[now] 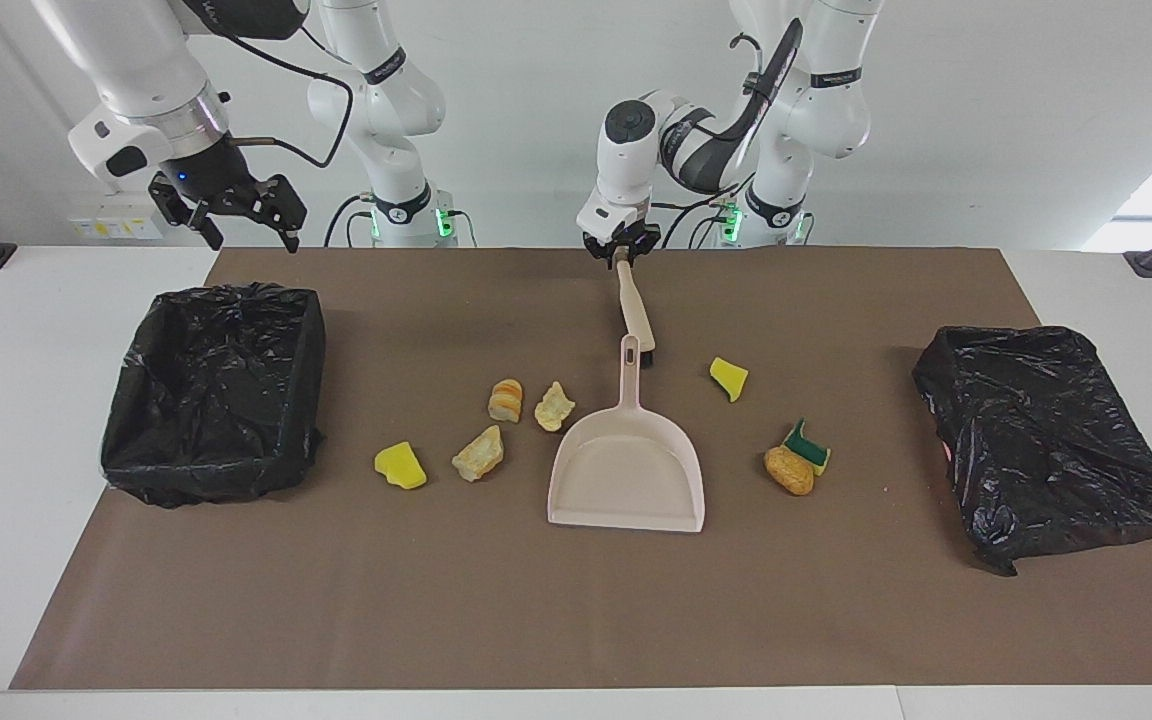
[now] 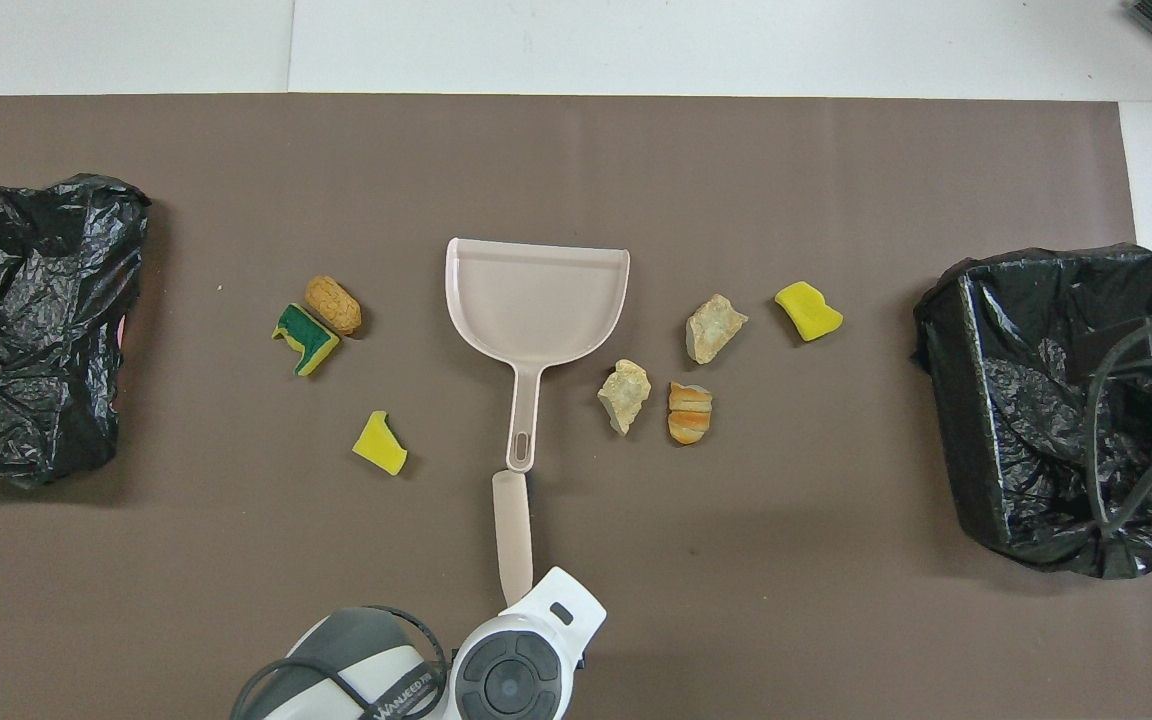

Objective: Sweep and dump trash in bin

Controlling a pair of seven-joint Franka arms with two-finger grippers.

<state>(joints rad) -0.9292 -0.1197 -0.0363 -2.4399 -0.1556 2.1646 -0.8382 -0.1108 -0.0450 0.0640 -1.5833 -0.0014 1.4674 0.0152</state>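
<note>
Left gripper [image 1: 621, 252], top centre of the facing view, is clamped on the brush [image 1: 635, 310] handle's end. Right gripper [image 1: 226, 215], upper left, hangs wide open and empty above the lined bin [image 1: 216, 390]. Trash [image 1: 481, 453] lies scattered mid-frame, either side of the dustpan [image 1: 628, 470].

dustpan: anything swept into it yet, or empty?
Empty. The dustpan shows only bare pink floor, and all seven trash pieces, such as the yellow sponge chunk, lie on the mat around it.

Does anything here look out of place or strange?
Yes: the black bag at the left arm's end lies crumpled and closed, unlike the open lined bin. Trash is still scattered around the empty dustpan.
</note>
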